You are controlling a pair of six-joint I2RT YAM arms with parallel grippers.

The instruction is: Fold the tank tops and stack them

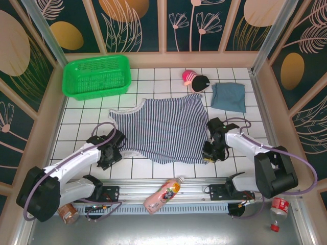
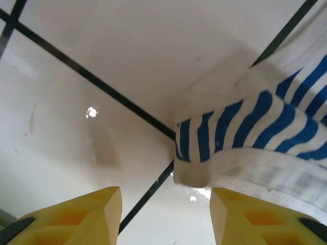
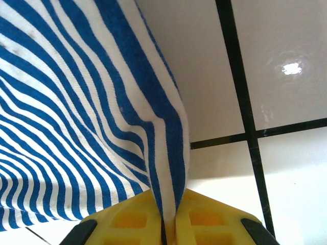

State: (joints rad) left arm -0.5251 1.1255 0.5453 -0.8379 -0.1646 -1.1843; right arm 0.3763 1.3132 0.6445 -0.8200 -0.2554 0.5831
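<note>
tiled table | left claw apart, striped tank top just ahead | right claw clamped on its edge

Green basket sits in the far-left corner of the white tiled table. Pink-and-black toy along the far edge, right of centre. Up front, 1 pink bottle lies tilted; a red-labelled bottle near-right.

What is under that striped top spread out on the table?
White tiles show all around the striped top and below the corner that the right gripper pinches. Whatever lies under its middle is hidden by the cloth.
</note>
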